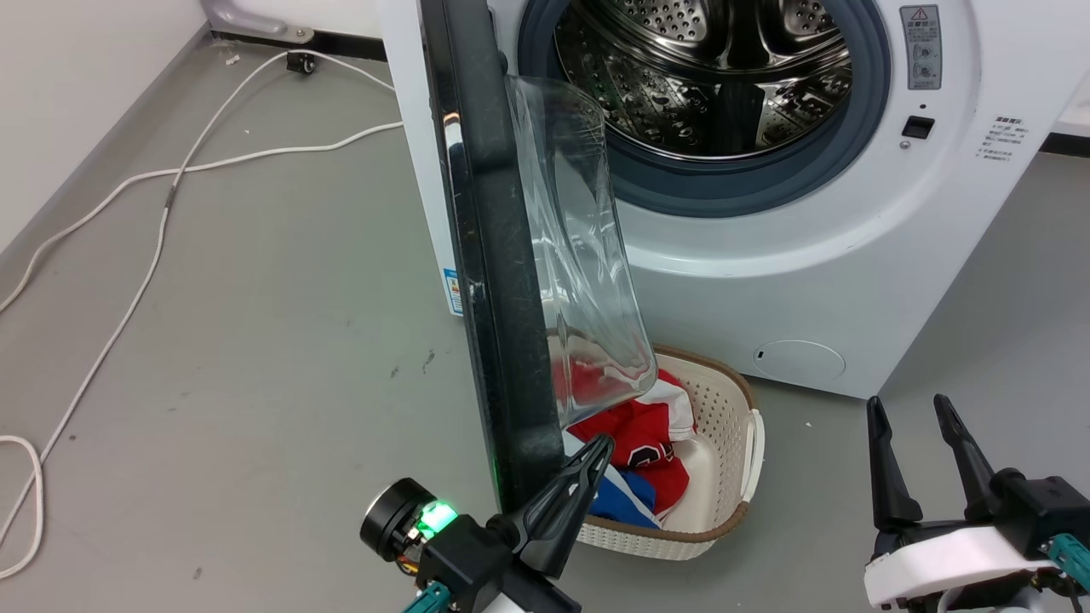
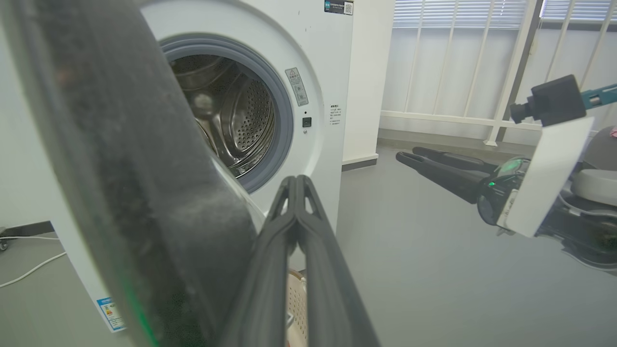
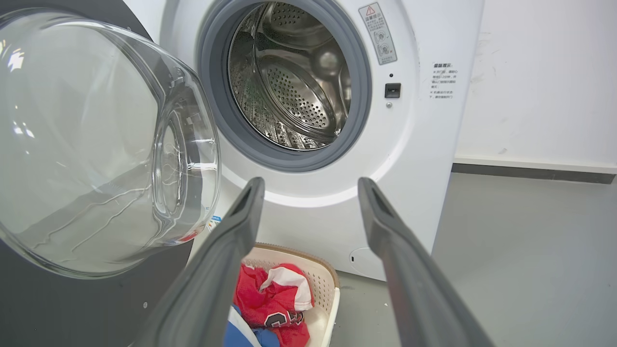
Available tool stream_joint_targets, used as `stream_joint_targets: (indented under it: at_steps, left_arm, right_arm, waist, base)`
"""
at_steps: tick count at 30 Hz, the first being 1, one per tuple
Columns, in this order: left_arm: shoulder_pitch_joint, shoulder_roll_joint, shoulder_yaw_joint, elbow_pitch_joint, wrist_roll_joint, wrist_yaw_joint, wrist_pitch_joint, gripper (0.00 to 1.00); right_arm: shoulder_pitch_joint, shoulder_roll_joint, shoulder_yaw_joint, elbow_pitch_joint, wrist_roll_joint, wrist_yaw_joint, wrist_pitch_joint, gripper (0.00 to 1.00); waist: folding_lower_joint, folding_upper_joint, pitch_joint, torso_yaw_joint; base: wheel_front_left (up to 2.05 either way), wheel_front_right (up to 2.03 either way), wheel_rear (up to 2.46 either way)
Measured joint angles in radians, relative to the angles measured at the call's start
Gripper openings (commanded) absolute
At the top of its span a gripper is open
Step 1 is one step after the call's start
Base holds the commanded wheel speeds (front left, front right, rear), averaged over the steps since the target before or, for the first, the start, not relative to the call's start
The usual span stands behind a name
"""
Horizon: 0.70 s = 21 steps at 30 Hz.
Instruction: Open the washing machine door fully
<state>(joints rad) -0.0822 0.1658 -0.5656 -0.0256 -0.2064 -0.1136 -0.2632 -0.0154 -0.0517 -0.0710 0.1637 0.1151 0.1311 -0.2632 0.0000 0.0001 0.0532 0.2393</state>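
The big white boxy washing machine (image 1: 766, 272) with the perforated steel drum (image 1: 707, 68) is the reference here. Its large round glossy black door (image 1: 498, 281), with the bulging clear glass bowl (image 1: 588, 281) at the centre, is unlatched and stands out from the machine's front on the robot's left, roughly at a right angle, so the drum mouth is uncovered. I judge the task partly done: what is left is to swing the door further back toward the machine's left side. A cream perforated plastic basket (image 1: 647, 538) with red, white and blue clothes (image 1: 643, 426) sits on the floor just in front of the machine, under the glass bowl. It is on the door's inner side, so it should not block the swing. The left gripper (image 1: 600, 444) has its fingers pressed together on nothing, at the door's lower inner edge; contact I cannot tell. The right gripper (image 1: 907, 402) is spread and empty, before the machine's right corner. A thin white cable (image 1: 162, 213) lies flat on the floor left of the machine, probably below the door's path
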Motion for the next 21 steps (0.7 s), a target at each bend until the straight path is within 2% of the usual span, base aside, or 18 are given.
stream_joint_targets:
  at_steps: [4,10,21]
  left_arm:
    - [-0.006,-0.015,0.019,0.033,0.017,0.017,-0.001,0.00]
    - [-0.003,-0.036,0.040,0.052,0.024,0.020,-0.004,0.00]
    - [0.018,-0.053,0.125,0.061,0.034,0.035,-0.003,0.00]
  right_arm:
    - [0.000,0.000,-0.001,0.005,0.001,0.000,0.000,1.00]
    - [0.000,0.000,-0.009,0.011,0.001,0.000,0.000,1.00]
    - [0.005,0.000,0.004,0.034,0.008,0.000,0.000,1.00]
  waist:
    - [0.0000,0.0000,0.004,0.009]
    - [0.0000,0.0000,0.004,0.041]
    - [0.0000,0.0000,0.000,0.167]
  base:
    - [0.00,0.00,0.00]
    - [0.00,0.00,0.00]
    - [0.00,0.00,0.00]
